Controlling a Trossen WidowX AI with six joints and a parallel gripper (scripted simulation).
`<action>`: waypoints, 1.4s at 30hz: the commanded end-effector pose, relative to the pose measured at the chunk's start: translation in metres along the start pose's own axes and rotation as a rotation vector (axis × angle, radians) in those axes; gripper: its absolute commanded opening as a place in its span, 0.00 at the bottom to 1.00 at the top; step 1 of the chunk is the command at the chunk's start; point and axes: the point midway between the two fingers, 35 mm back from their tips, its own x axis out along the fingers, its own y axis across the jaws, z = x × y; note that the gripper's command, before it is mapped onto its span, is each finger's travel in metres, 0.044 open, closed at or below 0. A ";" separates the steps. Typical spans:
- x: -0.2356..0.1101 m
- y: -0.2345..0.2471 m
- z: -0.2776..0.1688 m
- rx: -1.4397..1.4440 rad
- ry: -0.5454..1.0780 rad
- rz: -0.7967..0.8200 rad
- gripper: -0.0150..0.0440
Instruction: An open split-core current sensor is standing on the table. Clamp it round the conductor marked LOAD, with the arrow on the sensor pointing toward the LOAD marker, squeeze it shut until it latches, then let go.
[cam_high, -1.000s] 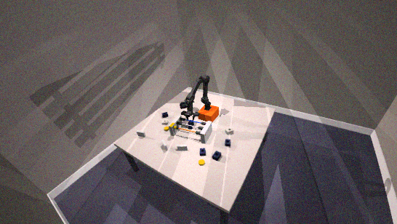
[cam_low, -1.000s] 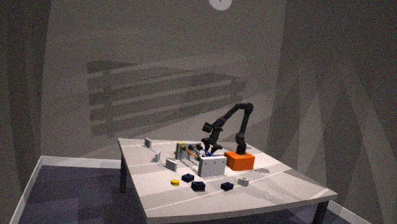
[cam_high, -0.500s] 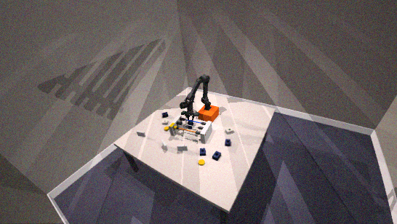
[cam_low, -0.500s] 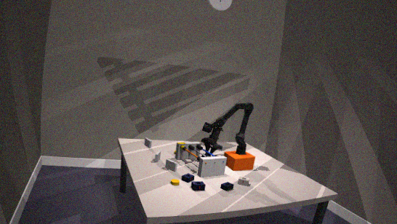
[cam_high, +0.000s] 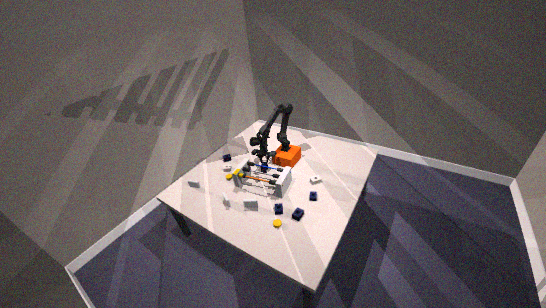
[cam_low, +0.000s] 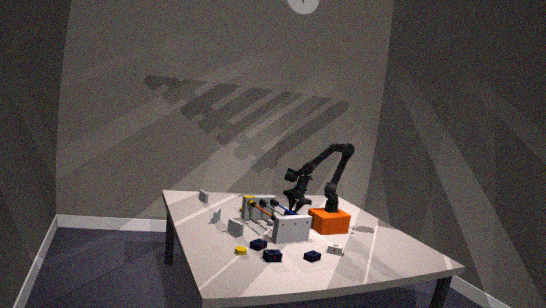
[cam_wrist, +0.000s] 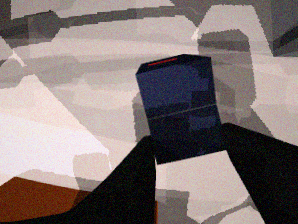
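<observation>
My gripper (cam_high: 264, 169) (cam_low: 291, 213) (cam_wrist: 186, 136) is shut on the dark blue current sensor (cam_wrist: 175, 90). In the wrist view the fingertips press the sides of its lower half. A thin seam crosses its middle, and a short red mark shows at its upper edge. The blue conductor (cam_high: 271, 167) (cam_low: 286, 208) runs between the rack's pale end blocks (cam_high: 283, 182) (cam_low: 291, 229), close to the fingers in the top and exterior views, but does not show in the wrist view. I cannot tell whether the sensor is round it or latched. The markers and arrow are not readable.
An orange conductor (cam_high: 257, 178) (cam_low: 262, 210) runs parallel on the rack's far side from the orange base (cam_high: 287, 156) (cam_low: 329, 221). Several dark blocks, including one (cam_high: 298, 214) (cam_low: 272, 255), a yellow disc (cam_high: 277, 223) (cam_low: 241, 250) and upright pale plates (cam_high: 250, 205) (cam_low: 235, 228) stand around the rack.
</observation>
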 end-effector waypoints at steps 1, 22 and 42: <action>-0.003 0.002 -0.006 -0.006 -0.009 -0.001 0.25; -0.047 0.000 -0.006 -0.005 -0.006 -0.001 0.81; -0.054 0.001 0.017 1.033 0.156 -0.071 0.80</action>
